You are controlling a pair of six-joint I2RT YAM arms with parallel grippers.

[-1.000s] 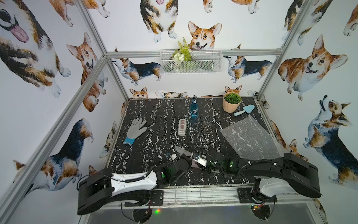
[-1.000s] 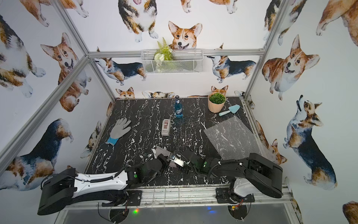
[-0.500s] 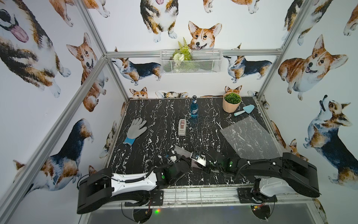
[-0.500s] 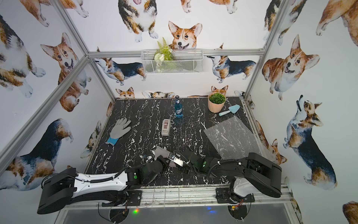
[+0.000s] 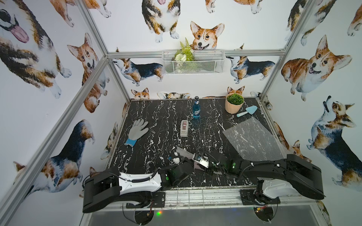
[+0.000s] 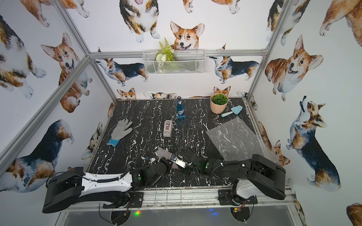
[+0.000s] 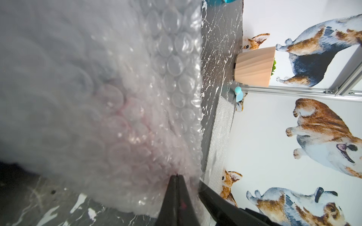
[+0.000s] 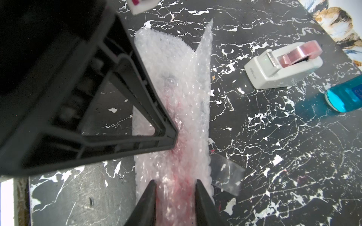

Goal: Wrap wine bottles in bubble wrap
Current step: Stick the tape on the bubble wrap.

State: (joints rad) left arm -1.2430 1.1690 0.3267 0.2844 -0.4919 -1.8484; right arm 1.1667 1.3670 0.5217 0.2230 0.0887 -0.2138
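Note:
The red-pink wine bottle lies rolled inside bubble wrap (image 8: 182,97) near the table's front edge, showing pink through the film (image 7: 137,121). My right gripper (image 8: 175,183) straddles this roll, with both fingers pressed against its sides. The left gripper (image 7: 177,177) is shut, and its tip (image 8: 173,140) pushes onto the roll a little further along. The blue wine bottle (image 5: 196,109) (image 6: 180,110) stands upright at the back centre. A second, flat sheet of bubble wrap (image 5: 252,138) (image 6: 234,140) lies on the right. In both top views the arms hide most of the roll (image 5: 183,151).
A white tape dispenser (image 5: 184,128) (image 8: 282,66) sits mid-table, and a clear tape strip (image 8: 225,176) lies beside the roll. A grey glove (image 5: 137,131) lies at the left. A potted plant (image 5: 234,103) and a blue trowel (image 5: 246,111) stand at the back right.
My left arm has shifted slightly to the right, while the right arm has stayed almost still. Nothing else on the table has moved.

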